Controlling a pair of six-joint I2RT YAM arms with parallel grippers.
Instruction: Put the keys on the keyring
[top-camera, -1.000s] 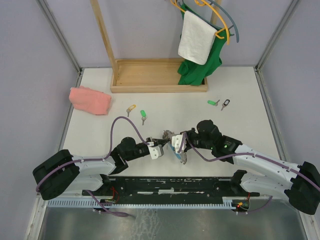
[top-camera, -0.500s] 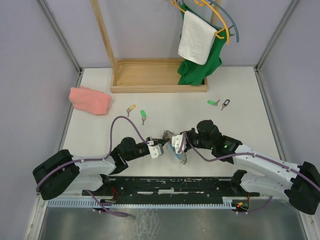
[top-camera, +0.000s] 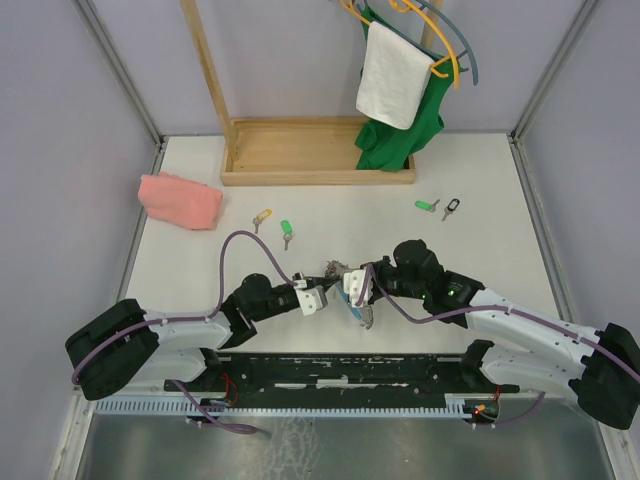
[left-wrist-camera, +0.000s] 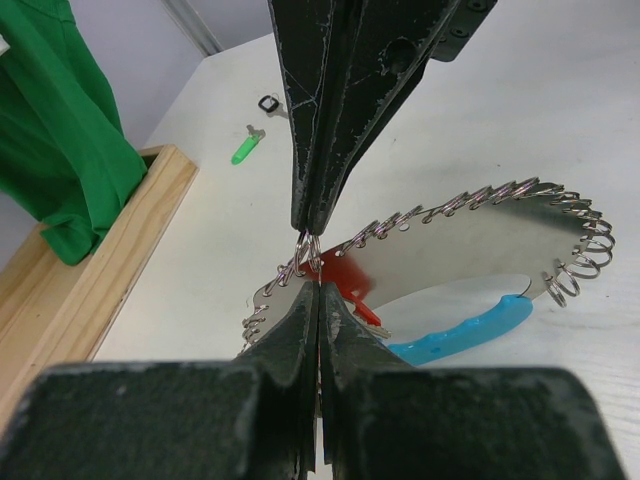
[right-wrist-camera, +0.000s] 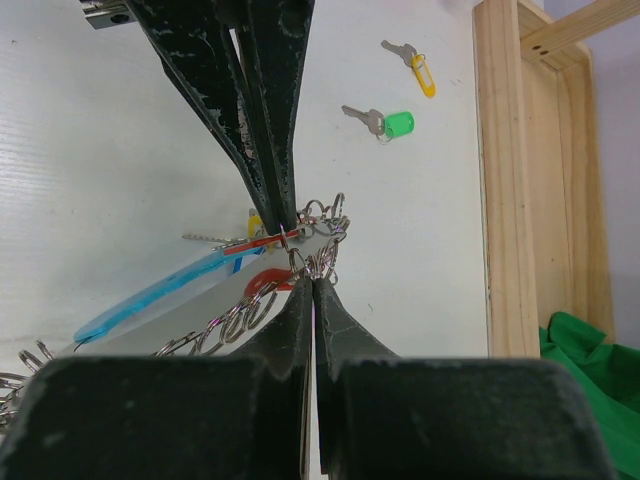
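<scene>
White table, grey walls. Both arms meet nose to nose at 6 o'clock, just ahead of the bases.

Right gripper: jaws fully closed, pinching one small ring on the edge of the keyring. My read is that it's holding the bunch up and steady.

Left gripper: also clamped tight, looks like on a small ring on the edge of the keyring. Exact contact is hidden by the fingers.

Tips nearly touch at the same ring, so I judge this is the threading step. Key not clearly on yet.

Around:
- yellow-tag key and green-tag key, loose, near, at 11 from the grippers
- second green-tag key and black-tag key at 2, further off
- pink cloth at 10
- wooden rack with green garment and white towel at 12

None of that blocks the arms. Main obstruction is the fingers themselves crowding one ring.
</scene>
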